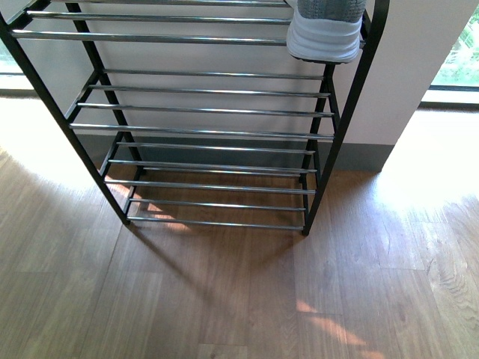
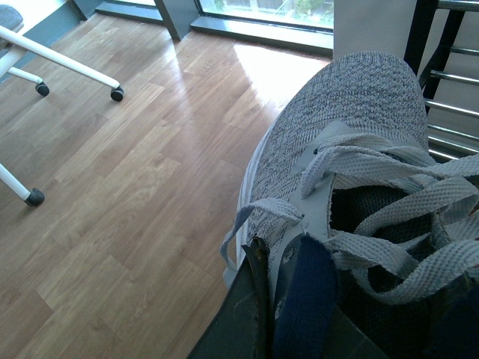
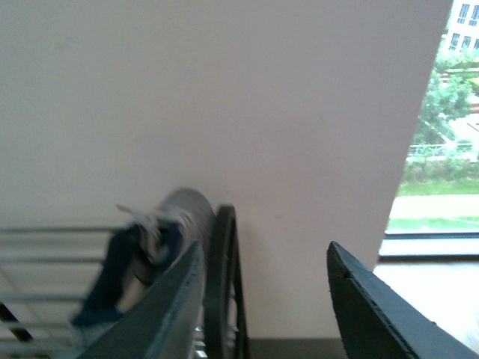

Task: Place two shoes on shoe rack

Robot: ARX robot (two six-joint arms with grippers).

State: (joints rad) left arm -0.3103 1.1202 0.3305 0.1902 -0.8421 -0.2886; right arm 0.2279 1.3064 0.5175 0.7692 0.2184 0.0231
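The shoe rack (image 1: 202,112), black-framed with silver rods, stands against the wall. One grey sneaker (image 1: 325,34) rests at the right end of its upper shelf, heel outward; the right wrist view shows this sneaker (image 3: 161,232) blurred beside the rack's black upright (image 3: 222,284). My right gripper (image 3: 266,299) is closing with nothing between its fingers, just outside that upright. My left gripper (image 2: 281,299) is shut on the side wall of a second grey sneaker (image 2: 344,134), held above the wood floor with the rack's rods (image 2: 449,75) close by its toe. Neither arm appears in the front view.
The rack's lower shelves (image 1: 209,183) hold no shoes. White chair legs with castors (image 2: 75,67) stand on the floor left of the held sneaker. A wall (image 1: 404,67) and a window (image 1: 460,52) lie right of the rack.
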